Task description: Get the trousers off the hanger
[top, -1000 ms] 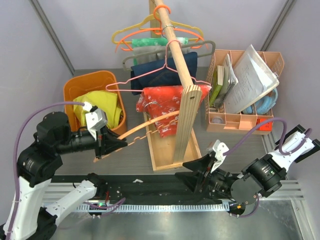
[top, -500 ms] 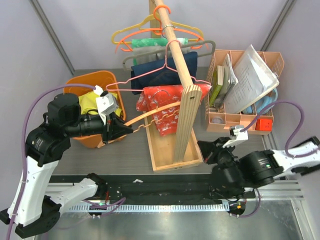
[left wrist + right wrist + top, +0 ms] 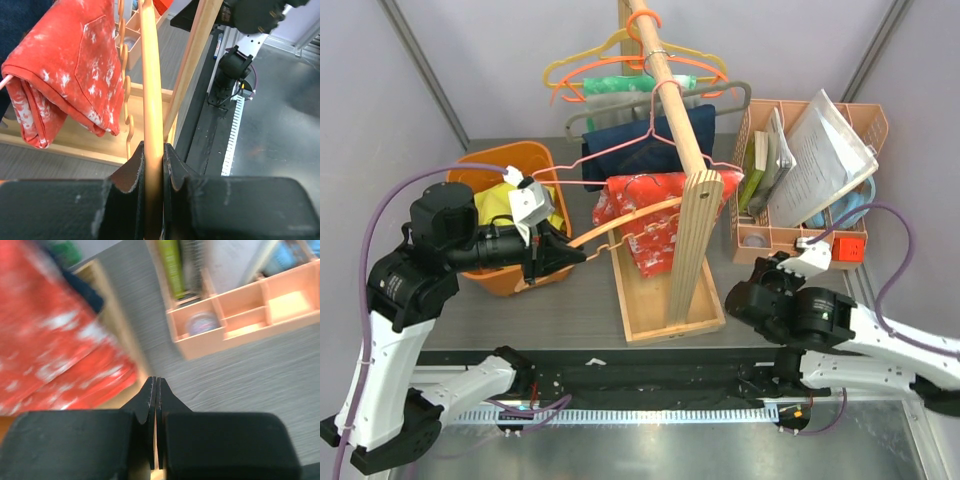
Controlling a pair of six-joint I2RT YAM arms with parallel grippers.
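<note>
My left gripper (image 3: 575, 256) is shut on one end of the peach hanger (image 3: 630, 222), which reaches right and up toward the wooden post and carries no cloth. In the left wrist view the hanger's bar (image 3: 151, 90) runs up from between my fingers (image 3: 132, 172); its notched lower bar shows just left of it. The yellow-green trousers (image 3: 492, 205) lie bunched in the orange bin (image 3: 510, 160), behind my left wrist. My right gripper (image 3: 735, 300) is shut and empty, right of the wooden stand's base; it also shows shut in the right wrist view (image 3: 155, 385).
A wooden rack (image 3: 695, 235) on a tray base (image 3: 650, 325) holds a red patterned cloth (image 3: 645, 215) on a pink wire hanger (image 3: 620, 155), a navy garment (image 3: 640, 135) and yellow and orange hangers (image 3: 610, 55). A peach organizer (image 3: 790, 240) with papers stands at the right.
My left gripper has lifted the hanger's end up and right, beside the bin. My right arm has swung round and moved its shut gripper down to the right of the stand.
</note>
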